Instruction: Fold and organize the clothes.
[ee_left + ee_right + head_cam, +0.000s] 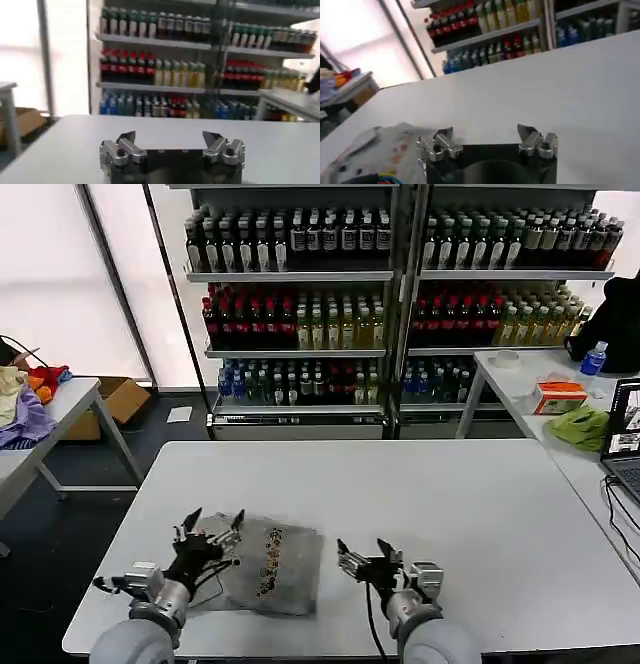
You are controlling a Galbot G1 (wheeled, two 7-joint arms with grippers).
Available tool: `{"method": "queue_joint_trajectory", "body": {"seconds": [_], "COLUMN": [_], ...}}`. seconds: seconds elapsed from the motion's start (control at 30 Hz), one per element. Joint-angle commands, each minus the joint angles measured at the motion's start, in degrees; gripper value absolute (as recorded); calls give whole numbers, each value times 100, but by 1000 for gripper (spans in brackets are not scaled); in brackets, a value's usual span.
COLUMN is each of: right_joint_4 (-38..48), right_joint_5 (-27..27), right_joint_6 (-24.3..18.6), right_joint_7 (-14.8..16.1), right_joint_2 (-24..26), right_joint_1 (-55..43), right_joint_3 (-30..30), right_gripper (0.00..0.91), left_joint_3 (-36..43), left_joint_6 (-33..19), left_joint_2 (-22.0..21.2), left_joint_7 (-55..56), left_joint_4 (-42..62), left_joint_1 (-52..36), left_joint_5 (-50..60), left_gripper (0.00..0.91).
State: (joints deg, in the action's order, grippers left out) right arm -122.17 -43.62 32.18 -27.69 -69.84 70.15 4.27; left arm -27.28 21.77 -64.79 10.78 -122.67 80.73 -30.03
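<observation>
A light grey shirt (272,566) lies folded into a rough rectangle on the white table (450,504), near the front left, with a strip of small multicolour print down its middle. My left gripper (211,529) stands open over the shirt's left edge, its fingers spread wide with nothing between them. My right gripper (362,554) is open just to the right of the shirt, above bare tabletop. In the right wrist view the shirt (385,150) lies to one side of the open right gripper (485,135). The left wrist view has the open left gripper (170,140) over the table.
Shelves of bottled drinks (390,294) stand behind the table. A side table at the left carries lavender, yellow and red garments (25,399). The table at the right holds a lime-green cloth (580,427), an orange-and-white box (558,396) and a laptop (625,446).
</observation>
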Motion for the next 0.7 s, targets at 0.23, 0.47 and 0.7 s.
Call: {"method": "queue_joint_trajectory", "body": {"seconds": [0.23,0.47,0.7], "right_joint_4": [884,1179,1168], "right_joint_5": [-700,-673,-672], "right_joint_6": [104,99,100], "right_joint_7": [-328,-379,-564], "right_joint_2": [-221,-339,-401], "right_joint_1": [-1183,-1117,-1121], "right_joint_3": [-1396,-1456,-1503], "right_gripper": [907,756,222], "left_joint_3": [-949,-979,-962], "left_joint_6": [-18,-12,-14], "left_joint_2": [-54,-130,-178], "left_joint_7": [146,149,158], "left_joint_4": [-206,-175,-167], "left_joint_1": [504,580,597], "left_joint_5": [206,202,181], "left_gripper": [907,907,907]}}
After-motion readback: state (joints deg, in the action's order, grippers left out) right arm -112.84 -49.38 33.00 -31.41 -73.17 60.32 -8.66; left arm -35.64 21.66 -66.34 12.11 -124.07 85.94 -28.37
